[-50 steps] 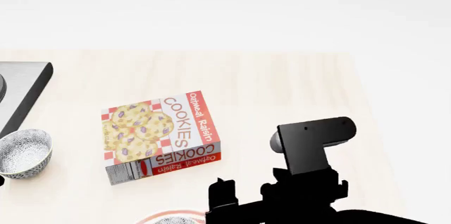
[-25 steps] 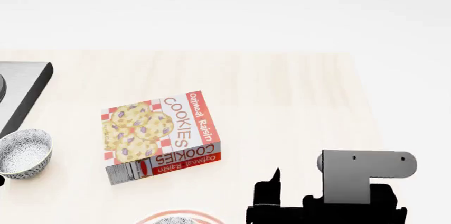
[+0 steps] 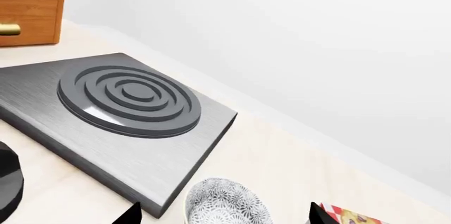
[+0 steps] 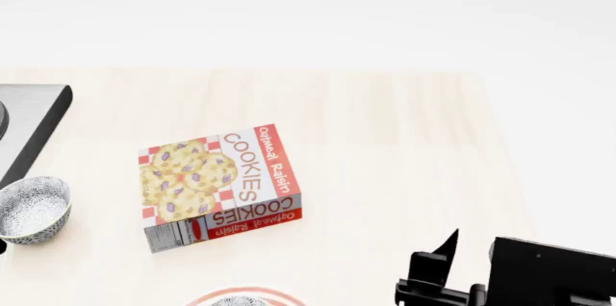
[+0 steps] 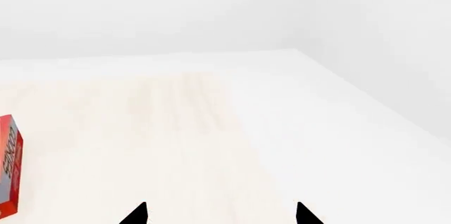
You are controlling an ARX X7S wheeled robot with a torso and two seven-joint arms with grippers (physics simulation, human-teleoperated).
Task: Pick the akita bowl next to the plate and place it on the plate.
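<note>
At the bottom edge of the head view a sliver of the red-ringed plate [image 4: 279,295] shows. A grey speckled patch [image 4: 236,301] lies inside its ring, too cropped to name for sure. A second speckled akita bowl [image 4: 34,208] stands by the stove at the left. My left gripper [image 3: 224,214] is open, its tips either side of that bowl [image 3: 225,205] and not touching it. At the lower right my right gripper [image 4: 438,270] hangs over bare table. It is open [image 5: 219,214] with nothing between its fingertips.
A cookies box [image 4: 221,185] lies flat mid-table, between the bowl and my right arm. A grey stove plate [image 3: 127,108] fills the left side, with a wooden cabinet [image 3: 31,7] behind it and a black object [image 3: 8,182] beside it. The table's right edge [image 5: 331,108] is close.
My right arm has pulled back to the right and down, from beside the plate to the lower right corner of the head view. Box, bowl and plate have not moved.
</note>
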